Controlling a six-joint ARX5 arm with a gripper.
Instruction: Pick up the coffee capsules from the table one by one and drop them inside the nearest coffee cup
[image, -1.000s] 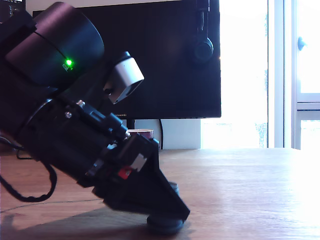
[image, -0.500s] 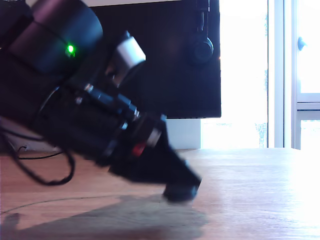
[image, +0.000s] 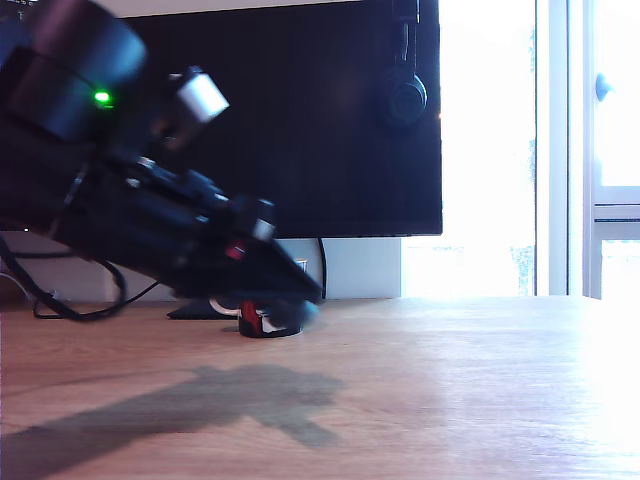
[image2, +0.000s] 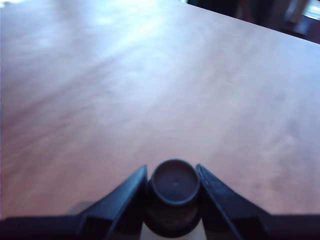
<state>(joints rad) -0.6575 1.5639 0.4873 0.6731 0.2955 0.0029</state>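
Exterior view: gripper lifted clear of the tabletop, tip partly hiding the coffee cup standing in front of the monitor. Cup contents hidden from here; no loose capsules visible near the cup.

Wrist view: gripper clamped on a dark grey coffee capsule, round end up, bare tabletop beyond. Cup out of sight. Judged mid-carry: pickup done, drop still left.

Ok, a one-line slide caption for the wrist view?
Gripper shut on a dark grey capsule, carried above the bare wooden table.
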